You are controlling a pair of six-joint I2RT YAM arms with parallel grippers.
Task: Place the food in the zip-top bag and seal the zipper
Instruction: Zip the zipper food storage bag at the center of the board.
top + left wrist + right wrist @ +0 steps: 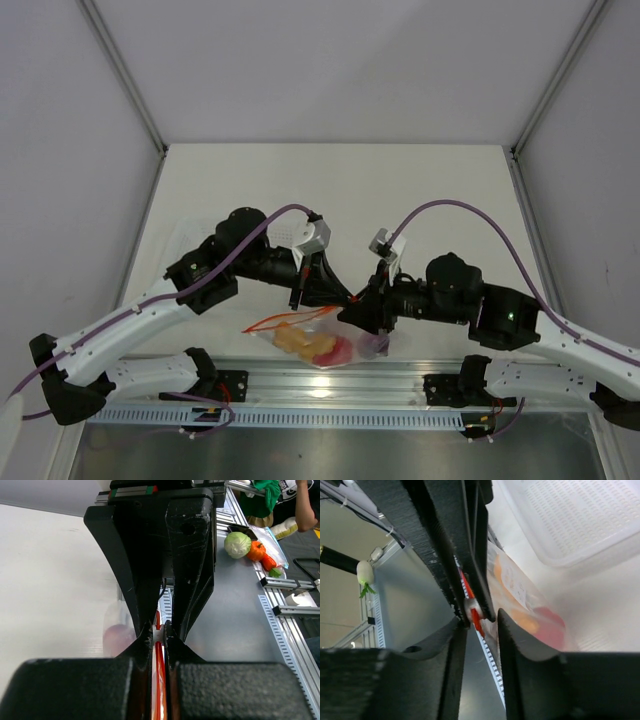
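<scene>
The zip-top bag (318, 336) hangs near the front edge, with the orange-yellow piece (296, 341), the red piece (335, 350) and the purple piece (376, 344) inside it. Its red-orange zipper (288, 320) runs up to where both grippers meet. My left gripper (338, 293) is shut on the zipper (159, 680) at its white slider (159, 635). My right gripper (358, 305) faces it, its jaws a little apart on either side of the strip's end (477, 619). The purple piece (118, 638) shows blurred through the bag, and the red piece (551, 625) shows through the film.
The rigid clear tray with a dotted base (570, 515) sits behind the bag, partly hidden by the left arm (283, 229). An aluminium rail (330, 385) runs along the front edge. Spare toy vegetables (238, 544) lie off the table.
</scene>
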